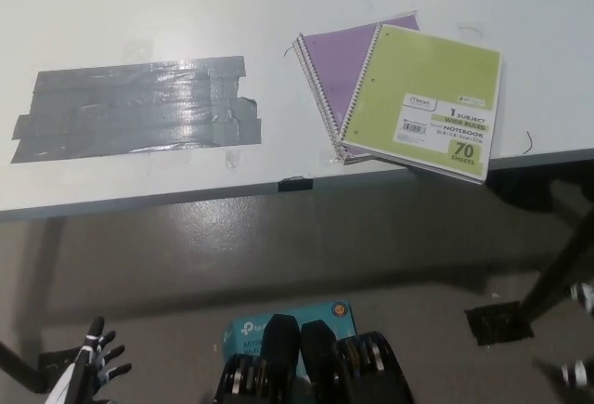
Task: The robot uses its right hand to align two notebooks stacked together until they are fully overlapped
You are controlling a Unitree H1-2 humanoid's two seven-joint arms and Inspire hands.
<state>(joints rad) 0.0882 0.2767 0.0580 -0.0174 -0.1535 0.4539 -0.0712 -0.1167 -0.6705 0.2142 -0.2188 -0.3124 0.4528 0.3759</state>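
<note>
The green spiral notebook (pixel 425 104) lies skewed atop the purple notebook (pixel 345 68) at the right of the white table (pixel 186 14), its near corner overhanging the table's near edge. The right hand (pixel 577 372) is barely visible at the lower right, fingers impossible to judge, nearer the stack. The left hand (pixel 96 364) rests lower left, fingers spread.

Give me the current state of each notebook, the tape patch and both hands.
green notebook: closed, lying skewed on the purple one, corner past the table edge.
purple notebook: closed, partly covered.
grey tape patch: stuck flat on the table.
left hand: low, fingers apart, holding nothing.
right hand: barely in view.
</note>
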